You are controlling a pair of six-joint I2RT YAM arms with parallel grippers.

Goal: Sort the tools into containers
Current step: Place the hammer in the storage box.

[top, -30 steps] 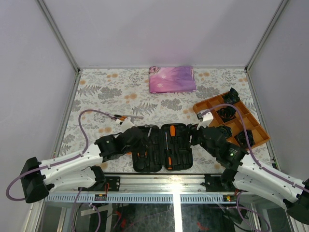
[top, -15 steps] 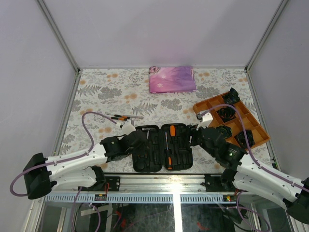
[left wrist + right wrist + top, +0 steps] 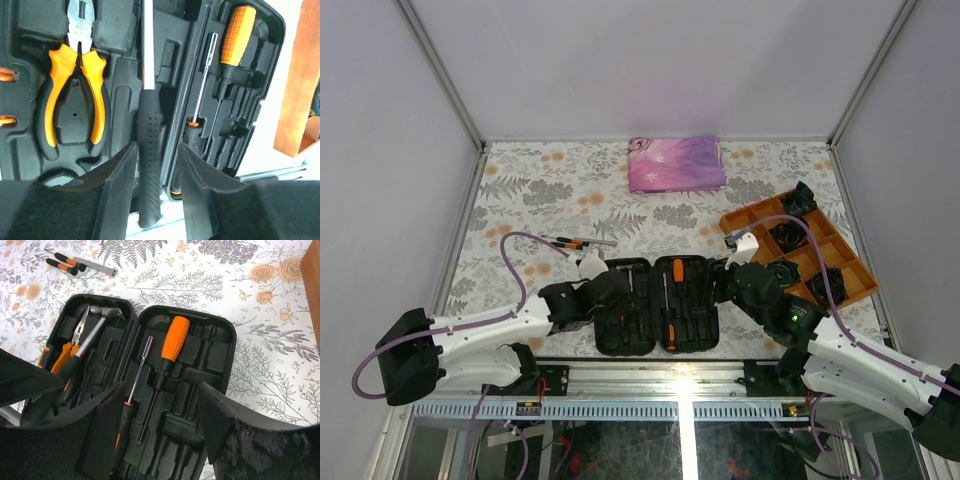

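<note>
The container, a black tool case point(image 3: 690, 322), lies open at the near edge of the table. Its left half holds orange-handled pliers point(image 3: 75, 100), with a black-handled hammer point(image 3: 150, 130) tilted up above it. Its right half holds an orange screwdriver point(image 3: 239, 30) and a slim one point(image 3: 200, 100). My left gripper point(image 3: 156, 150) is open, and the hammer handle lies between its fingers with gaps on both sides. My right gripper point(image 3: 160, 387) hangs open over the right half of the case point(image 3: 215, 365), holding nothing. More small tools point(image 3: 578, 242) lie loose on the table left of the case.
An orange compartment tray point(image 3: 750, 215) with black coiled bundles point(image 3: 790, 236) sits at the right, close to the right arm. A folded pink-purple cloth point(image 3: 676, 163) lies at the back. The metal frame rail point(image 3: 660, 372) runs just below the case.
My left gripper's jaws have widened off the hammer handle, which is still tilted up above the case's left half. The left arm has shifted slightly right. The right arm has not moved.
</note>
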